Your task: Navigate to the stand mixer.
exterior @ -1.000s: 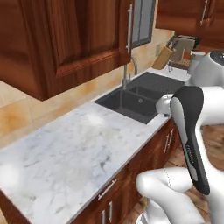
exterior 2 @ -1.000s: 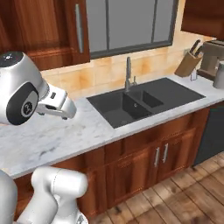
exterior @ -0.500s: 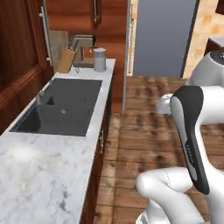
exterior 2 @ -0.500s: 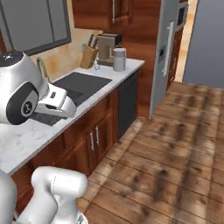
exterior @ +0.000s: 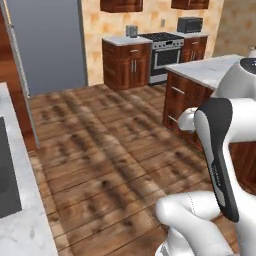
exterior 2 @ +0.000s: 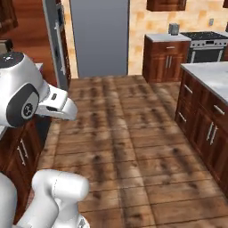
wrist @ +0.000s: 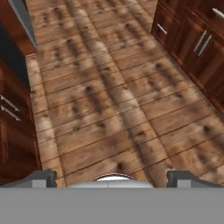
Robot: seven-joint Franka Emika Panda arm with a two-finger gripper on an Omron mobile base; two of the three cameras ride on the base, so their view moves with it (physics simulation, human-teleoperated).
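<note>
A small grey item, apparently a canister, stands on the far counter to the left of the stove, and the right base view shows this canister too. I cannot make out the stand mixer. My gripper is open with nothing in it and hangs over the bare wooden floor. Both fingertips show at the bottom of the hand view. My arm is folded close to the base.
A grey fridge stands at the far left. The stove and a microwave are along the far wall. A marble-topped island lines the right side and the sink counter the left. Wooden floor lies between.
The whole view has swung right with the base, from the sink counter and its cabinets to the open floor, fridge, far counter and stove. The arm keeps its pose.
</note>
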